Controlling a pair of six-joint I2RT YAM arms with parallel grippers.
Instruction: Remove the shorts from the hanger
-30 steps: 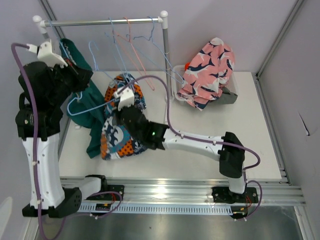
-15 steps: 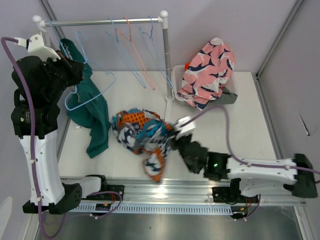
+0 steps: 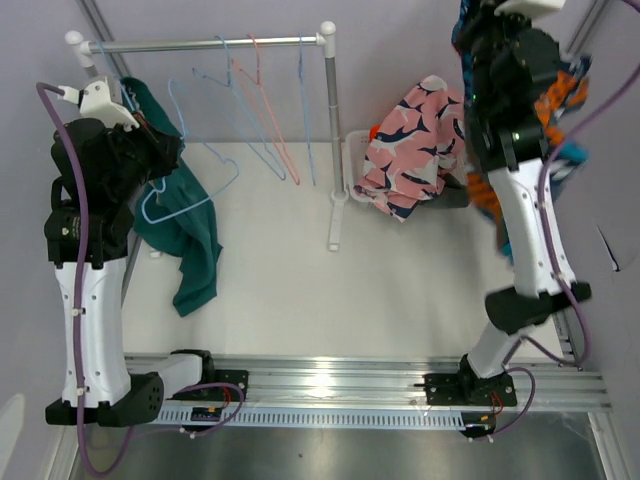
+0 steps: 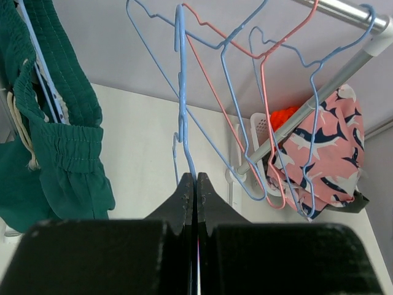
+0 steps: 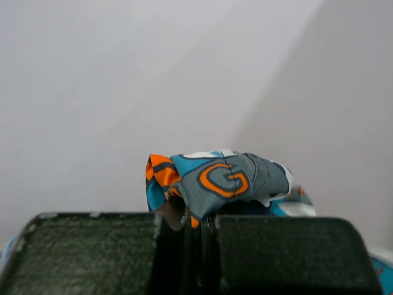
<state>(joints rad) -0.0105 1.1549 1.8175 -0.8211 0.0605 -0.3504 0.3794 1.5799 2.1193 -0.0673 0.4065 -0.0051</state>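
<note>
From above, my right arm (image 3: pixel 515 120) is raised high at the far right, and the blue, orange and white printed cloth shorts (image 3: pixel 566 92) hang behind it, clear of any hanger and above the table (image 3: pixel 420 280). Just to their left, pink shorts with a dark-and-white print (image 3: pixel 415 140) are heaped on the white plastic basket (image 3: pixel 352 165). At the left end of the metal rail (image 3: pixel 210 43) hang the dark teal cloth shorts (image 3: pixel 190 240), with my left pincer (image 3: pixel 165 152) beside them at a pale blue wire hanger (image 3: pixel 195 190).

From my left wrist, the jaws are pressed together on that hanger's wire. It carries no garment, and the teal shorts are on a separate hanger to the left.

From my right wrist, my right pincer (image 5: pixel 198 214) is clamped on a bunched fold of the printed shorts – nothing but wall behind.

I judge this pair is freed and on its way to the pile. The next move calls for lowering over the basket before letting go – the trailing cloth could miss the heap. The teal pair is left to do.
</note>
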